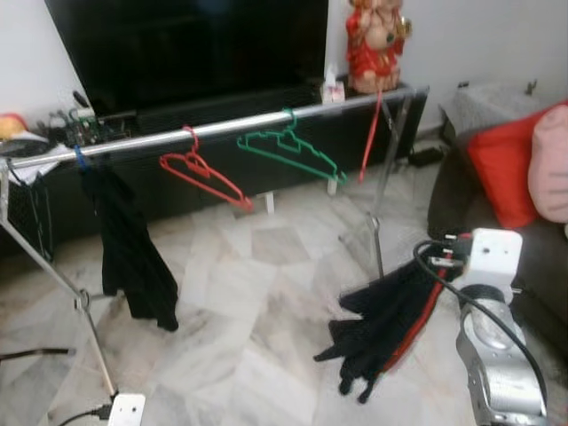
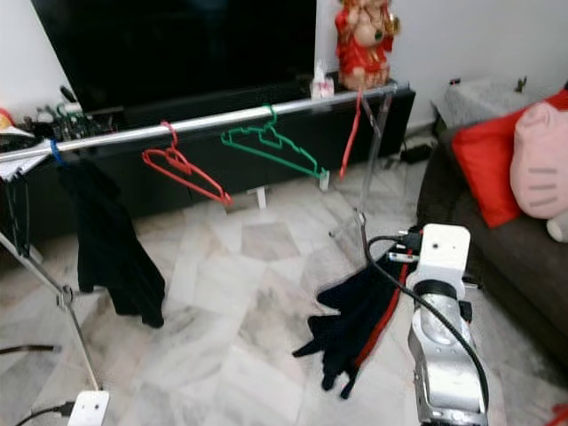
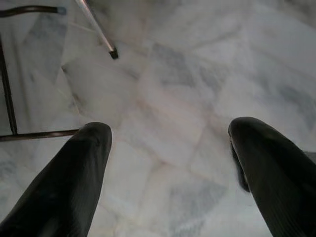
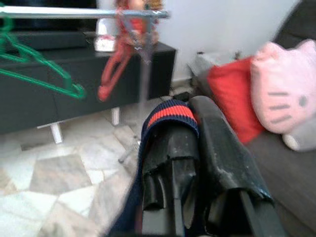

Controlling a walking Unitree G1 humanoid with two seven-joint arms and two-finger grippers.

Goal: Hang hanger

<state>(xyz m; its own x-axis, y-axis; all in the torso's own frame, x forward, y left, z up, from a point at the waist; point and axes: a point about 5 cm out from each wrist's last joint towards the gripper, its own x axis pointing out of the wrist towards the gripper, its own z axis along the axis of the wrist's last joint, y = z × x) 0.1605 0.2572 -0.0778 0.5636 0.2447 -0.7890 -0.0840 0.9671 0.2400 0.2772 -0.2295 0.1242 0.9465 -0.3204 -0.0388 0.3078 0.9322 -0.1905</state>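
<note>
A silver rail [image 1: 231,127] of a clothes rack runs across the room. On it hang a red hanger [image 1: 202,173], a green hanger [image 1: 288,149] and, at its right end, another red hanger [image 1: 370,133]. At the left end a black garment [image 1: 129,248] hangs from a blue hook. My right gripper [image 4: 192,123] is shut on a dark garment with a red stripe [image 1: 390,324], held low in front of the rack's right leg. My left gripper [image 3: 168,143] is open above the marble floor, with nothing between its fingers.
A black TV cabinet [image 1: 222,106] stands behind the rack with a red figurine [image 1: 377,40] on it. A dark sofa [image 1: 532,248] with a red cushion [image 1: 506,173] and a pink plush [image 2: 541,160] is at the right. The rack's legs [image 1: 89,328] splay over the floor.
</note>
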